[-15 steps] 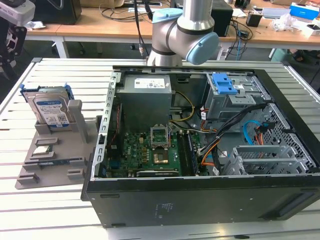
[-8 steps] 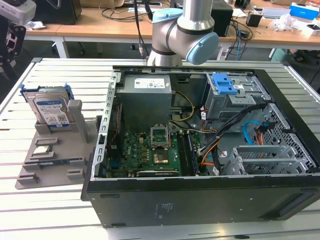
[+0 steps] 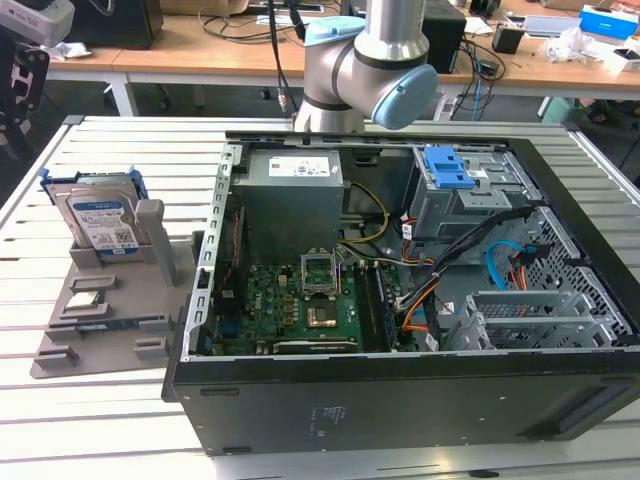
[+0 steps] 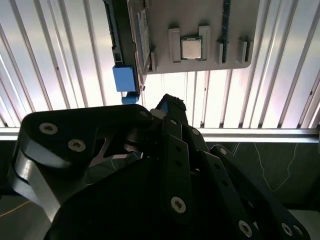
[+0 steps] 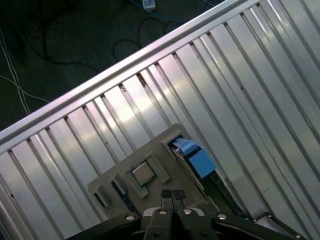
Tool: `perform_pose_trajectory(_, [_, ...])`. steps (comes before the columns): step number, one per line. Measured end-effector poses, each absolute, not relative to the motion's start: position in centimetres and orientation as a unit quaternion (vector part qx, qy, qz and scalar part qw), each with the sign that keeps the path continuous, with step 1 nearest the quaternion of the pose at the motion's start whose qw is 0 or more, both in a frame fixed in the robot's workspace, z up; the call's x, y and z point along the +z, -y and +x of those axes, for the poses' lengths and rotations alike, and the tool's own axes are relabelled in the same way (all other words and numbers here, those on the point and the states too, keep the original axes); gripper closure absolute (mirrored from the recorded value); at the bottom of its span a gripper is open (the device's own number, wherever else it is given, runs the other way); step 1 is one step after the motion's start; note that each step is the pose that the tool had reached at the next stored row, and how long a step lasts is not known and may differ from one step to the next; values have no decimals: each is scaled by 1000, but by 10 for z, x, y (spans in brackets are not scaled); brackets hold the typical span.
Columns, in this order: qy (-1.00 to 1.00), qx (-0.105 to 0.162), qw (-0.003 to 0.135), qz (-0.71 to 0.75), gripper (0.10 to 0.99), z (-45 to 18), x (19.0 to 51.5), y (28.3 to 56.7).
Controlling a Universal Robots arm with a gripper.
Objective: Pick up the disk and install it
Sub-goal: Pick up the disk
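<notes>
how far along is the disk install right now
Nothing looks done: the disk stands on edge in its grey holder on the slatted table, outside the open computer case. In hand: nothing; the gripper hangs over the table by the holder, jaws shut and empty. Left: both the pick-up and the install.

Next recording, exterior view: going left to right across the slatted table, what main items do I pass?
The disk, upright in its grey holder → the grey power-supply box inside the open computer case → the blue latch.
</notes>
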State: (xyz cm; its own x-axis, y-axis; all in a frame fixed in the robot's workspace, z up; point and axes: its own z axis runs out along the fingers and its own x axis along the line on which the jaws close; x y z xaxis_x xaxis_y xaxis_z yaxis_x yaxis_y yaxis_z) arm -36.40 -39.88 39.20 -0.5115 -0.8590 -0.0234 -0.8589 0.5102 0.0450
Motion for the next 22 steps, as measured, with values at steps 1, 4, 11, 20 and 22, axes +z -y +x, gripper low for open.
perform_pose_trajectory(1, [867, -25, 1, 497, 980, -364, 392, 399])
perform_pose_trajectory(4, [862, -25, 1, 506, 980, -364, 392, 399])
perform_pose_trajectory(11, [842, -25, 2, 538, 980, -364, 392, 399])
perform_pose_trajectory(20, [822, -25, 3, 568, 980, -364, 392, 399])
perform_pose_trajectory(22, [819, -25, 3, 574, 980, -364, 392, 399])
